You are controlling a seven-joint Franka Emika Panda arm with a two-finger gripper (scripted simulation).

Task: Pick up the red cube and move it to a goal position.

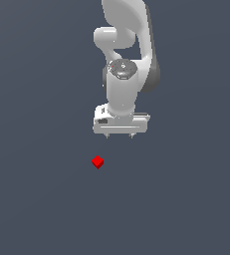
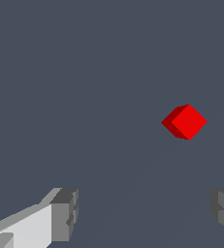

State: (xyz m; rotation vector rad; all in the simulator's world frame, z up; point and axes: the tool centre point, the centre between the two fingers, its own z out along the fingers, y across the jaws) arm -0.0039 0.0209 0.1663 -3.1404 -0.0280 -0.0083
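Tiny bright red plain-faced cube (image 1: 97, 162) resting alone on the flat dark grey-blue floor (image 1: 37, 199), turned corner-on in both views, apart from everything else. Above it in the exterior view and a little toward that view's right, white two-fingered robot gripper (image 1: 119, 136) pointing straight down, wrist vertical, presumably so as to approach from overhead. Nothing held. Fingers spread wide: in the wrist view, one grey pad (image 2: 65, 214) at one side of the picture and the other pad (image 2: 223, 210) nearly out at the opposite edge, bare floor between them. Opening far wider than the cube, likely set that way to leave margin on both sides during descent.

Cube (image 2: 185, 121) not between the pads; seen ahead of them and nearer one finger than the other. By that reading, still the approach stage: needs a sideways shift to centre the fingers over the cube, possibly a wrist turn to meet flat faces rather than corners, then lowering and closing. No goal marker visible in either view.
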